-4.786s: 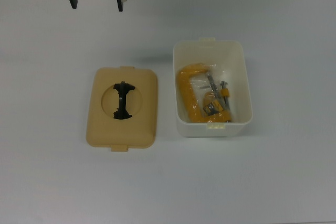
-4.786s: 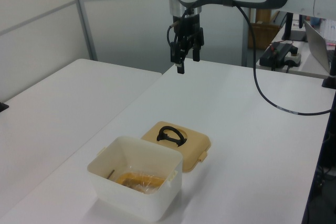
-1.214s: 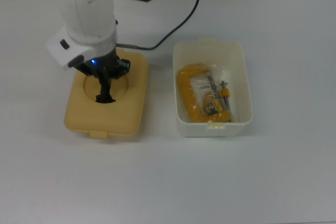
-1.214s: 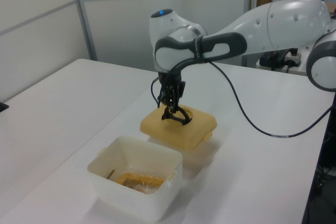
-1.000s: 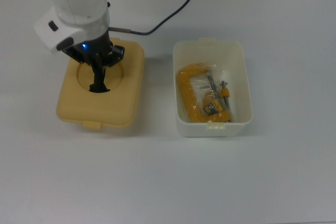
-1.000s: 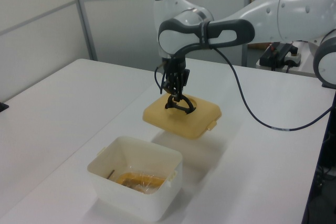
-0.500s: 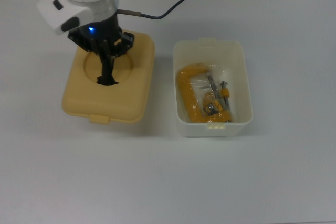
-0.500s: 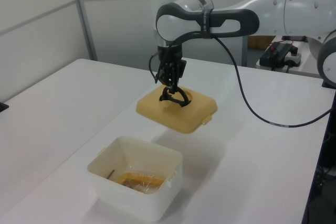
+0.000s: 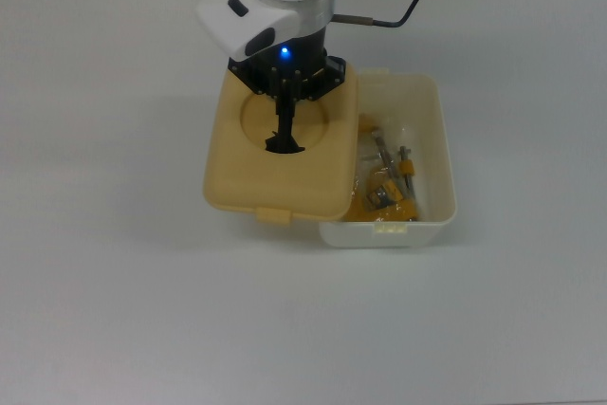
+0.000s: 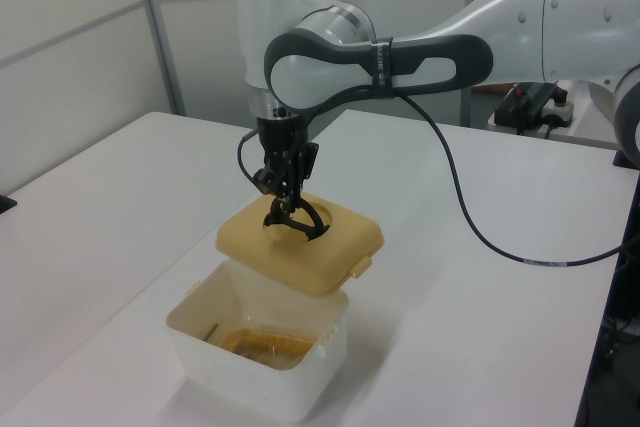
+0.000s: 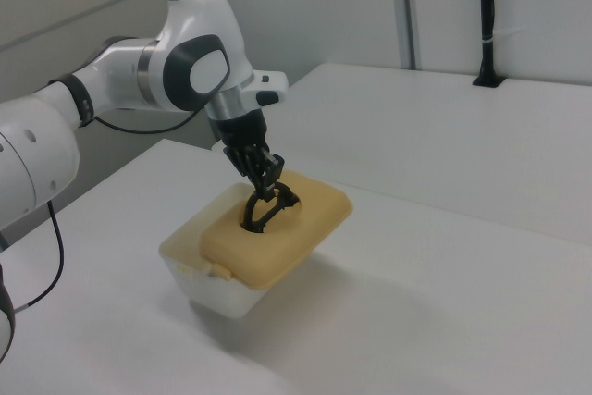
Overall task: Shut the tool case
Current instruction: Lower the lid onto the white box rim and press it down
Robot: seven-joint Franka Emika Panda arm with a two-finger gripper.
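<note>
1. Gripper point(image 9: 285, 135) pinches the lid's black handle point(image 10: 295, 222), jaws pressed on it.
2. Lid point(image 9: 237, 177) hangs tilted over the white tub point(image 9: 432, 206), covering the top view's left part.

white table point(image 9: 114, 310), matte, bare surface. resting directly on it: white tub point(image 9: 432, 215) of the tool case, open side up, just below and to the top view's right of the jaws. tub holds a yellow clamp point(image 9: 384, 198) and small metal parts. a second white table point(image 10: 90, 177) adjoins at the left view's left.
</note>
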